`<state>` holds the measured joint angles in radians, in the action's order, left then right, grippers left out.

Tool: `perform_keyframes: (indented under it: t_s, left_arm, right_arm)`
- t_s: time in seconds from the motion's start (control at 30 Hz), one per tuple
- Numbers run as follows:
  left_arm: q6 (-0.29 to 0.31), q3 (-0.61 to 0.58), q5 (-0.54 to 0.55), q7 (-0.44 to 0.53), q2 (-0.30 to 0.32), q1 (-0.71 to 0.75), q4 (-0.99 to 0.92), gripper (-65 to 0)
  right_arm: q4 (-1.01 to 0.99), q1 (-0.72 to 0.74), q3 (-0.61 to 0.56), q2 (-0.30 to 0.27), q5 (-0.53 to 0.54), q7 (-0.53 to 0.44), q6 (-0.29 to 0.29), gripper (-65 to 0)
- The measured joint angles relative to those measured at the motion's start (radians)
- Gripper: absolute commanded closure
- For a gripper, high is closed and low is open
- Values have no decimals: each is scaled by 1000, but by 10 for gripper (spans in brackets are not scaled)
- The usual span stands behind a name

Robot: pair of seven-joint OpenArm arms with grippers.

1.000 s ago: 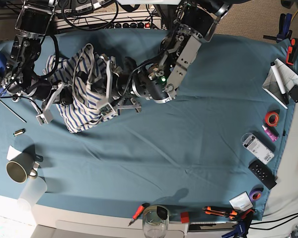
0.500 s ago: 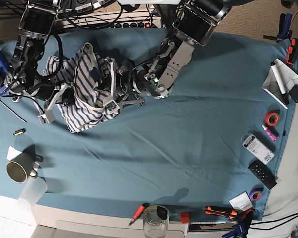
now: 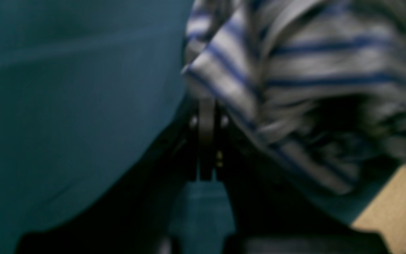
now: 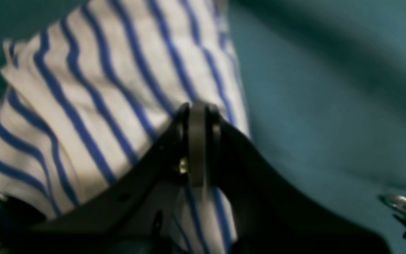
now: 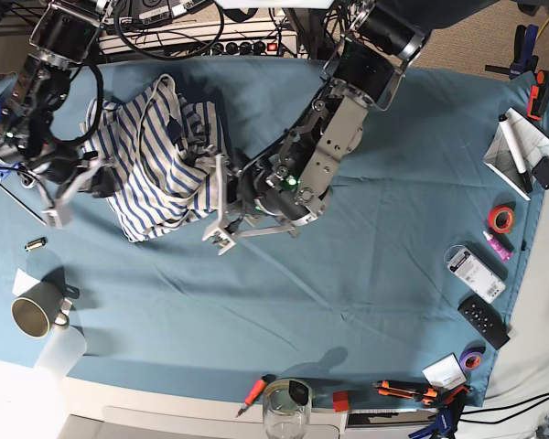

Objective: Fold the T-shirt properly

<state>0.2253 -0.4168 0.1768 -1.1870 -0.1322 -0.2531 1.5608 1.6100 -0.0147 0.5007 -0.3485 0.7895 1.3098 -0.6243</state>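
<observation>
The left arm has moved since the earlier frames: the left hand point(image 5: 218, 212) has pulled down and toward the near side of the T-shirt point(image 5: 156, 169), and the right hand point(image 5: 59, 192) has stayed near the shirt's left edge, so the cloth lies flatter and wider than before. The T-shirt sits bunched on the teal counter point(image 5: 348, 302), well toward the back-left part of it, with a mug point(image 5: 35, 314) on the near side, well apart from the shirt.

From the left wrist, the left hand point(image 3: 205, 116) has its jaws pressed together, and the striped cloth point(image 3: 294, 88) hangs just beside and over them; the blur hides whether any fabric is pinched between them. From the right wrist, the right hand point(image 4: 197, 116) is closed as well, with its tip lying against the striped cloth point(image 4: 100, 106), which runs on under the jaws; it appears to grip no fold of the shirt.

Off to the right of the shirt, along the counter's right edge, lie a roll of orange tape point(image 5: 501, 218) and a black remote point(image 5: 484, 320).
</observation>
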Motion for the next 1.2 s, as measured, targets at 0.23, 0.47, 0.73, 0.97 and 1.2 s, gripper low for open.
perform_keyframes:
  t_s: [0.23, 0.47, 0.73, 0.97, 1.2]
  left_arm:
    - [-8, 206, 25, -26, 0, -18, 45, 0]
    - [3, 367, 142, -35, 130, 12, 105, 0]
    - [31, 533, 279, -33, 298, 143, 234, 0]
    - [98, 687, 418, -29, 384, 291, 369, 0]
    - [113, 814, 489, -39, 420, 436, 452, 0]
  right_arm:
    - [2, 1, 119, -67, 219, 78, -36, -23]
    - [2, -2, 128, -94, 284, 106, -69, -23]
    - [2, -2, 128, -91, 354, 106, -72, -23]
    - [2, -43, 128, -86, 360, 105, -72, -23]
    - [104, -163, 127, -86, 358, 107, -72, -23]
